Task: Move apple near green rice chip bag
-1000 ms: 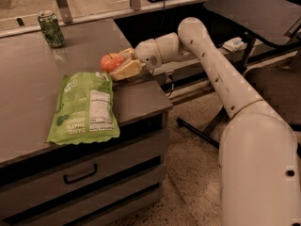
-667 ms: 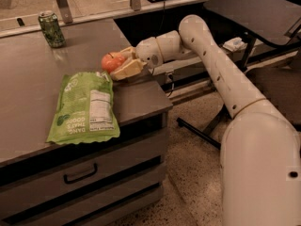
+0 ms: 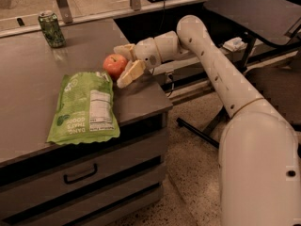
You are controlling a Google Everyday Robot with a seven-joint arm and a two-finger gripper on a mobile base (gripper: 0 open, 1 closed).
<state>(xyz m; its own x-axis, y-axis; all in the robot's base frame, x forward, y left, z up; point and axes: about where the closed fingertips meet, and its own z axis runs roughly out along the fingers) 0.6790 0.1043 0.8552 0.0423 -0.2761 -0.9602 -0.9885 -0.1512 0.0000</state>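
Observation:
The red-orange apple [image 3: 114,65] sits on the grey counter at the top right corner of the green rice chip bag [image 3: 84,108], almost touching it. The bag lies flat with its white nutrition label facing up. My gripper [image 3: 121,66] reaches in from the right. Its two cream fingers [image 3: 131,72] are spread open on either side of the apple's right half, one behind it and one in front. They do not squeeze the apple.
A green soda can [image 3: 51,28] stands at the back left of the counter [image 3: 28,84]. The counter's right edge [image 3: 162,102] is just below the gripper, with drawers under it. A dark table and cables are at the right.
The apple has come down a little onto the counter beside the bag. The fingers have spread apart, so more of the apple shows.

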